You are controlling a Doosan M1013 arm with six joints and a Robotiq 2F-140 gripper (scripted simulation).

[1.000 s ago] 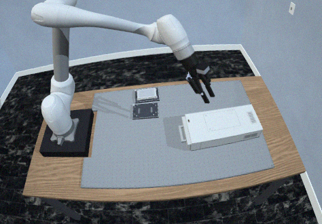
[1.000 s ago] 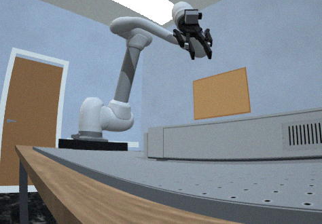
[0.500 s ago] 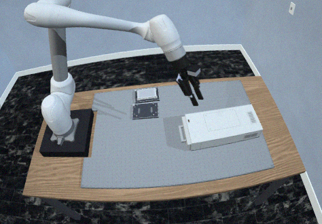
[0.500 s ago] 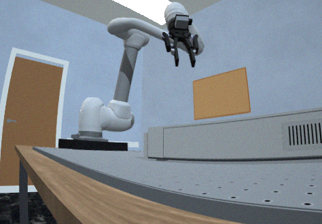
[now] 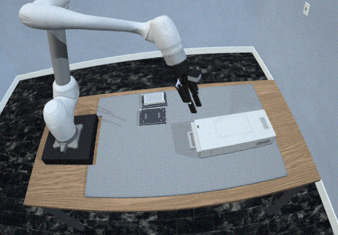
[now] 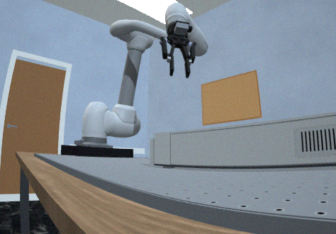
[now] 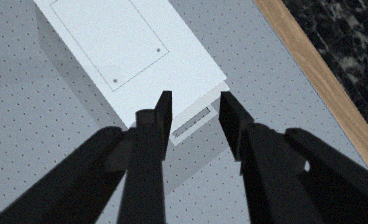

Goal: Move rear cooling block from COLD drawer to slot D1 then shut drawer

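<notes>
The white cooler COLD point(image 5: 235, 131) point(image 6: 230, 148) point(image 7: 130, 50) lies on the grey perforated deck mat point(image 5: 160, 170). Its drawer looks pushed in, with the handle point(image 5: 192, 139) point(image 7: 191, 122) on the end that faces the arm's base. The cooling blocks and their tubes are hidden inside. Slot D1 point(image 5: 152, 117) is a dark plate next to the cooler, and slot D2 point(image 5: 154, 98) is a like plate beyond it; D1 is bare, and D2 has a white block-like thing on it. My gripper point(image 5: 195, 107) point(image 6: 179, 74) point(image 7: 195, 105) hangs high above the cooler's handle end, fingers pointing down, partly open and empty.
The arm's base stands on a black plinth point(image 5: 69, 142) at the table's left. The wooden table edge point(image 5: 171, 204) runs round the mat. A vent grille point(image 6: 317, 140) is on the cooler's side. A dark patterned floor surrounds the table.
</notes>
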